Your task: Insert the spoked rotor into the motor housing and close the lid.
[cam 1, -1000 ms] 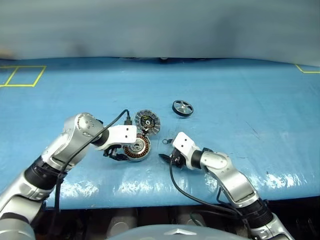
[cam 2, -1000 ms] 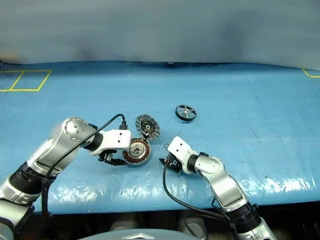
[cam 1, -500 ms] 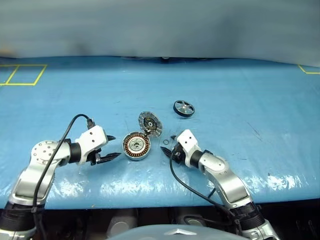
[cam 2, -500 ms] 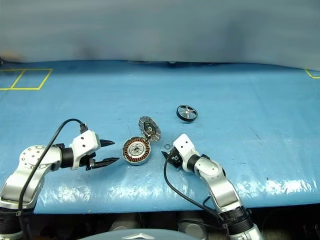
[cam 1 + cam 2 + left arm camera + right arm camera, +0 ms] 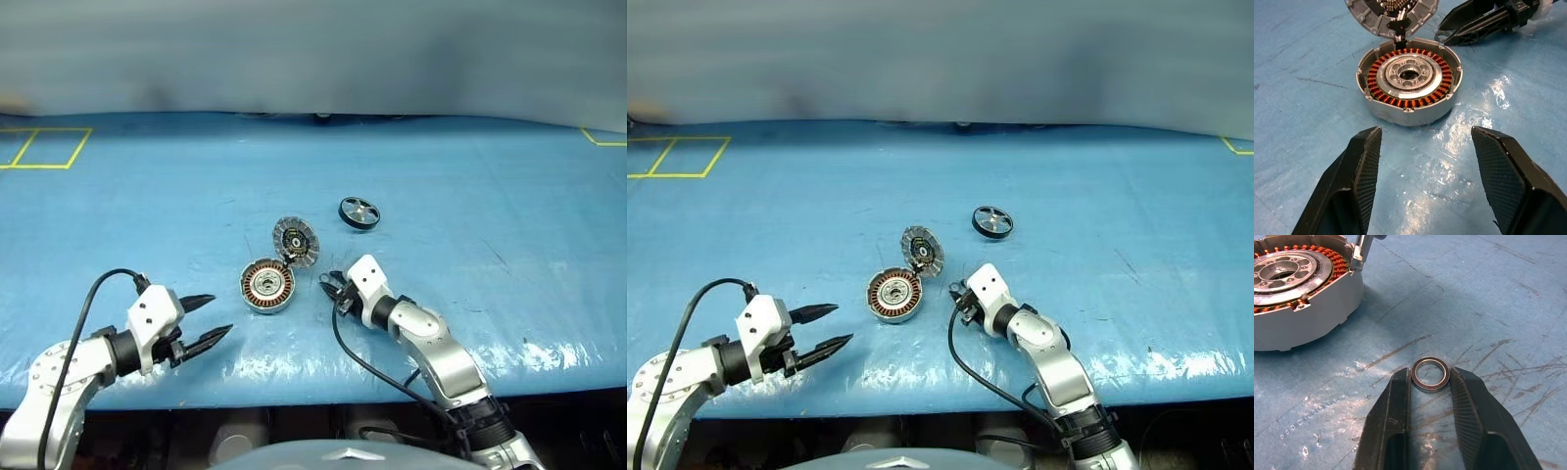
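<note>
**Right pincer pinches a small ring beside the open motor housing**

The motor housing [image 5: 267, 286] sits open on the blue worktop [image 5: 470, 196], copper windings and silver hub showing. Its lid [image 5: 295, 241] stands tilted up at the housing's 1 o'clock edge, still joined to it, with the ribbed inner face and dark centre turned toward the robot. The spoked rotor [image 5: 359, 212] lies flat on the worktop, well apart from the housing, out at about 1 o'clock from it and beyond the lid.

The right pincer [image 5: 1429, 382] is down at the worktop at the housing's 3 o'clock side, near it but not touching. Its two black fingers [image 5: 1396, 406] are clenched against either side of a tiny thin ring [image 5: 1430, 374], which lies flat on the scuffed blue surface between the fingertips.

The left pincer [image 5: 828, 328] hangs off toward the housing's 8 o'clock, near the worktop's front edge and apart from every part. Its fingers [image 5: 1364, 166] are spread wide and released, with nothing between them, and point toward the housing, which the left wrist view frames between the two tips.

Yellow tape lines [image 5: 44, 147] mark the far left corner of the worktop.
</note>
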Motion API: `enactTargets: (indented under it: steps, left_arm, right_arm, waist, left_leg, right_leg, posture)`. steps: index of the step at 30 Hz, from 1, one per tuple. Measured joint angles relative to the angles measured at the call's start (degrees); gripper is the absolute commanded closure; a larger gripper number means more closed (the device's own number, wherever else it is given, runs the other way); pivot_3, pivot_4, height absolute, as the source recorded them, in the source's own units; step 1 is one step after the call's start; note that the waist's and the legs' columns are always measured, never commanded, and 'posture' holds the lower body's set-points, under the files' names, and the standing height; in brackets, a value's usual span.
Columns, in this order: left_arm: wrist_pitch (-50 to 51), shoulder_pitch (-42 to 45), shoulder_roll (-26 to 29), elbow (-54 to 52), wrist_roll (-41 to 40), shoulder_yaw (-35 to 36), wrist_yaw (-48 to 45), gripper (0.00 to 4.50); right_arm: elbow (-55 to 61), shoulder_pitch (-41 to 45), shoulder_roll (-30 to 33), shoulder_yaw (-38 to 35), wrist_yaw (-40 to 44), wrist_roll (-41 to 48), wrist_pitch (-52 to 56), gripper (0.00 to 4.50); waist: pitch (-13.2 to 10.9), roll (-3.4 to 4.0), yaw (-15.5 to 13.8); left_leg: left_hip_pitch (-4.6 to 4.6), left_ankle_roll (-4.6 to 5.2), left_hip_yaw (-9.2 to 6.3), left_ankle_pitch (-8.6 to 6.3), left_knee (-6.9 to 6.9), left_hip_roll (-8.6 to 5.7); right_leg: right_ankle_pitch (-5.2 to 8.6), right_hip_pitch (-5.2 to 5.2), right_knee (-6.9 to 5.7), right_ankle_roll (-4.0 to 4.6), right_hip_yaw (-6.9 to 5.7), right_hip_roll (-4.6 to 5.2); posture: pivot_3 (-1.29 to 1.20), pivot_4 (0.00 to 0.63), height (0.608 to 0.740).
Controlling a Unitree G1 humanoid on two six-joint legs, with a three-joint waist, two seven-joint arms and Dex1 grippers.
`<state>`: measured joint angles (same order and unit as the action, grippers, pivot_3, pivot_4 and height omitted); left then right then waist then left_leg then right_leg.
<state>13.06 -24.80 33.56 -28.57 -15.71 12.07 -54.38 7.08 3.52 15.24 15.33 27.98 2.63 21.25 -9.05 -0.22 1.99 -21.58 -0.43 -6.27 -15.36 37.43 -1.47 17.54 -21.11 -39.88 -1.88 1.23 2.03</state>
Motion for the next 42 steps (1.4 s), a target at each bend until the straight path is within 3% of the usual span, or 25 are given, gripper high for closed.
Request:
enactTargets:
  steps: [8,14,17,24,42]
  left_arm:
    - [-7.7,-4.2,-4.4,1.6,1.0,-5.1,3.2,1.39]
    - [-12.5,-3.5,-5.6,5.7,1.2,-7.1,4.1,1.39]
    - [-15.3,-1.9,-6.1,8.2,1.2,-7.6,4.3,1.39]
    - [-19.1,-0.9,-6.4,10.9,0.6,-8.0,4.6,1.39]
    - [-20.8,-1.8,-6.2,10.9,-0.3,-5.9,8.5,1.39]
  right_arm:
    - [0.5,-1.1,1.6,0.0,0.0,-0.1,-0.5,3.71]
    - [11.0,-3.6,12.1,1.8,10.1,3.0,5.4,3.71]
    - [15.8,-2.9,13.4,4.0,14.4,6.0,9.9,3.71]
    - [18.4,3.6,7.2,5.8,13.7,9.1,12.8,3.71]
    - [5.3,11.1,-2.1,10.8,7.3,3.5,9.3,3.71]
  waist:
    - [0.2,-0.13,-0.8]
    - [0.2,-0.12,-1.0]
    - [0.1,-0.09,-0.6]
    - [0.1,-0.15,-0.6]
    - [0.1,-0.13,-0.4]
  left_leg:
    - [0.17,-0.03,-0.03,0.05,0.0,0.0]
    - [-0.03,0.02,-0.07,0.02,-0.07,0.01]
    - [-0.04,0.01,-0.08,0.03,-0.15,0.05]
    - [-0.06,0.01,-0.07,0.02,-0.19,-0.01]
    - [-0.1,-0.01,-0.06,0.02,-0.32,-0.02]
  right_leg:
    - [0.02,0.04,0.03,0.08,-0.04,0.0]
    - [0.01,0.04,0.12,0.06,-0.14,0.0]
    - [0.02,-0.02,0.12,0.08,-0.15,-0.03]
    - [0.01,-0.04,0.16,0.08,-0.17,0.02]
    - [0.01,-0.19,0.16,0.08,-0.16,0.04]
  posture:
    - [0.0,0.15,0.74]
    - [0.0,0.15,0.74]
    - [0.0,0.15,0.74]
    - [0.0,0.15,0.74]
    - [0.0,0.15,0.74]
